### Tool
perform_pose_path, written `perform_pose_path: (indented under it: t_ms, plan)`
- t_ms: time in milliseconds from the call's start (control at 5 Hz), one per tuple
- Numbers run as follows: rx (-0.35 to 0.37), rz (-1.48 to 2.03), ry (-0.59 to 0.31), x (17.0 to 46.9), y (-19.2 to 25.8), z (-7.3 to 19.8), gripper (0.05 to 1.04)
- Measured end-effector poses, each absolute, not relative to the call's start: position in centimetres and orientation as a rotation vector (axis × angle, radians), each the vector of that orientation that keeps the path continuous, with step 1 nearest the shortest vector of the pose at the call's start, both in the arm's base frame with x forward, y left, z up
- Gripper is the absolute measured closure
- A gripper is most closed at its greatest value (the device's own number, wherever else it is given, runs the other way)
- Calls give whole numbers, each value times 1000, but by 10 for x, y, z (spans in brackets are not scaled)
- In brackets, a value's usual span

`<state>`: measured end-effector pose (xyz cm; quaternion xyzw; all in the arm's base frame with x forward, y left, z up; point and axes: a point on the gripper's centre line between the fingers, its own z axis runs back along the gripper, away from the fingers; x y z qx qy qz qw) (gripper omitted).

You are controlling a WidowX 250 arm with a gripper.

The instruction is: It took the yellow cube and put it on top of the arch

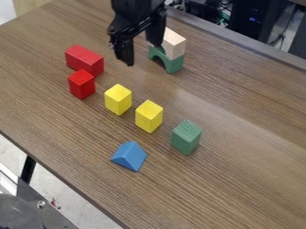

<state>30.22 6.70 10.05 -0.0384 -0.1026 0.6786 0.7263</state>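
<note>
The gripper hangs near the top of the camera view, its two fingers apart and nothing visible between them. Its right finger partly covers a natural wood block, which rests on the green arch. Two yellow blocks stand on the table below the gripper: one yellow block near the middle, the other yellow block just to its lower right. A small gap separates them, and neither touches the arch.
On the wooden table, a long red block and a smaller red block lie left of the gripper. A green block and a blue triangular block stand nearer the camera. A raised edge runs along the table's far side.
</note>
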Motion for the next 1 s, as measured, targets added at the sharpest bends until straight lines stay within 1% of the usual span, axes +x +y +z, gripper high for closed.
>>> perform_pose_path:
  t_ms: [200,400,600,800,1000]
  plan:
    - [-50,1570,-202,293,68,98,84]
    - [13,1619,-199,286,71,98,84]
    - [29,1632,-182,278,73,90,84]
    - [30,1633,-161,273,72,84,84]
    - [14,1626,-134,268,68,77,84]
